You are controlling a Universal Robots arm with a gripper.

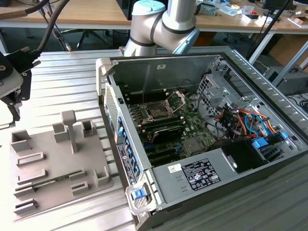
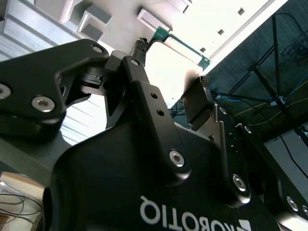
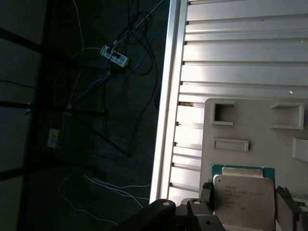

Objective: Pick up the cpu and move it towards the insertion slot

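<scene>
- Silver-topped square cpu on a green carrier board: in the first wrist view it sits between the two black fingers, over the flat grey plastic tray, near the tray's corner by the table edge.
- Black two-finger gripper: jaws drawn in to the chip's width, one finger against each opposite edge. I read this as a pinch on the cpu.
- The chip looks large against the tray's pockets, so it is probably lifted clear. Contact with the tray cannot be ruled out.
- Progress, as judged: the grasp is made, but the carry to the socket is barely begun.
- Insertion slot, a dark square socket in a silver frame: well apart from the tray, on the green board inside the open grey computer case, toward the exterior view's right. Its wire-framed metal plate stands hinged up and the socket looks unoccupied.
- On the tray: tall grey post and a long thin green memory stick lying in a groove.
- In the way: the case's side wall nearest the tray rises between the tray and the slot.
- Under the tray: ribbed aluminium table.
</scene>
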